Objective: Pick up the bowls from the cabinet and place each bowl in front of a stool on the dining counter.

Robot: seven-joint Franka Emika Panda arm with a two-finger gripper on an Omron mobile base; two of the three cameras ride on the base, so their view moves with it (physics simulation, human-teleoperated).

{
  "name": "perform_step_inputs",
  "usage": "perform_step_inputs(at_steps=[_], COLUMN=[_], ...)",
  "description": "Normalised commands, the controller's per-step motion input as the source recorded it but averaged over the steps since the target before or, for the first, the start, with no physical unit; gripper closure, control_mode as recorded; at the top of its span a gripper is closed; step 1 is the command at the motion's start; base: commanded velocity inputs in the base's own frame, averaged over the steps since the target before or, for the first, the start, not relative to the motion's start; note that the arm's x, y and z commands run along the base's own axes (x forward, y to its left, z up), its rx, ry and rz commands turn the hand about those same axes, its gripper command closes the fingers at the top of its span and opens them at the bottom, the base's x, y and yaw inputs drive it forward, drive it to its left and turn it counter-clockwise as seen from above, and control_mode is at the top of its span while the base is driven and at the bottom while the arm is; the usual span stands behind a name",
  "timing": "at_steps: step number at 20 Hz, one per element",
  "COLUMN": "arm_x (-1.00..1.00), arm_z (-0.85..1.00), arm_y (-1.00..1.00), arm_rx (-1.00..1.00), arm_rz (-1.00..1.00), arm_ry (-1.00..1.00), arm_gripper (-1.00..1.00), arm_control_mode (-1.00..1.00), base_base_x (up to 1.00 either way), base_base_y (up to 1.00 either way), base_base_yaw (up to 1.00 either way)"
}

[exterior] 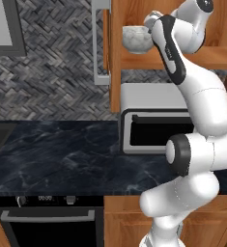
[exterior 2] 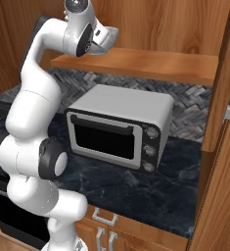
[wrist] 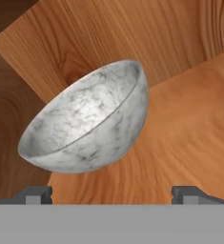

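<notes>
Nothing delivered yet: the tool (wrist: 111, 194), tips apart, faces the marbled stone bowl (wrist: 87, 124) on the cabinet shelf (wrist: 189, 128) just left of centre in the hand view.

No readable text, stove (exterior: 47, 214) panel marks perhaps too blurred

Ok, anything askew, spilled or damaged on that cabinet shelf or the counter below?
Nothing stands out. The marbled bowl sits upright on the cabinet shelf; its tilt in the hand view comes from the rolled camera. The toaster oven stands square on the counter.
</notes>
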Motion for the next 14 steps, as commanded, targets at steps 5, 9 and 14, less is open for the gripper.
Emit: perform_step_inputs(at_steps=[5,9,14], arm_x=[0.29,0.24,0.2], arm_z=[0.0,0.0,0.0], arm_y=[-0.06,-0.05,-0.01], arm_rx=[0.0,0.0,0.0], arm_rz=[0.0,0.0,0.0], arm_ry=[0.0,0.02,0.07], arm_gripper=[-1.0,-1.0,-1.0], arm_control_mode=[-1.0,-1.0,-1.0], base_base_x=[0.0,0.0,0.0], base_base_y=[0.0,0.0,0.0], base_base_yaw=[0.0,0.0,0.0])
